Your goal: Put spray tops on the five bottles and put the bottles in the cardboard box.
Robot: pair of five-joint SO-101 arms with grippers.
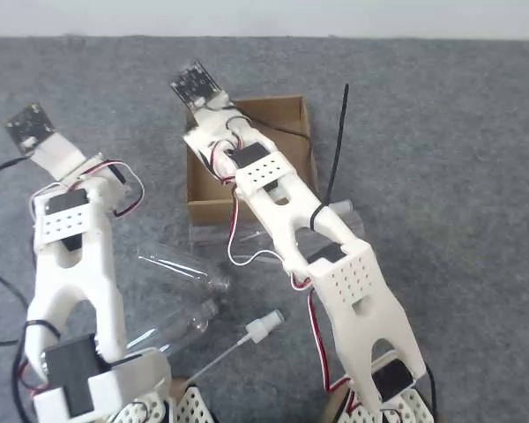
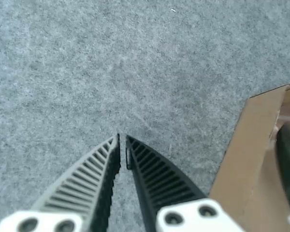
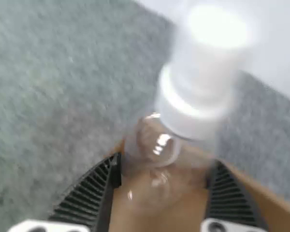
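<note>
- The right gripper (image 3: 166, 163) holds a bottle (image 3: 152, 145) with a white top (image 3: 203, 77) on it. Its jaws sit wide apart, 1 on each side of the clear body. The bottle hangs just over the box (image 1: 208, 210).
- The bottle is smooth and round. If the grip is weak, I think it can slip or tip and fall too soon.
- If it falls from too high, it may hit the box wall and roll out.
- I cannot tell how tight the top is. A bump on the box may knock it off.
- The left gripper (image 2: 123, 140) is almost shut and holds nothing. It hangs over the grey table (image 2: 87, 63), just beside the box. If the right arm swings wide on its way out, the 2 arms may bump.
- 2 bare bottles (image 1: 176, 264) lie on the table between the arms, with 1 loose top (image 1: 264, 327) near them. 1 more bottle (image 1: 344, 214) lies partly behind the right arm. An arm that pulls back low may push them so they roll away.
- The loose top has a thin tube. A hard pinch may bend it.
</note>
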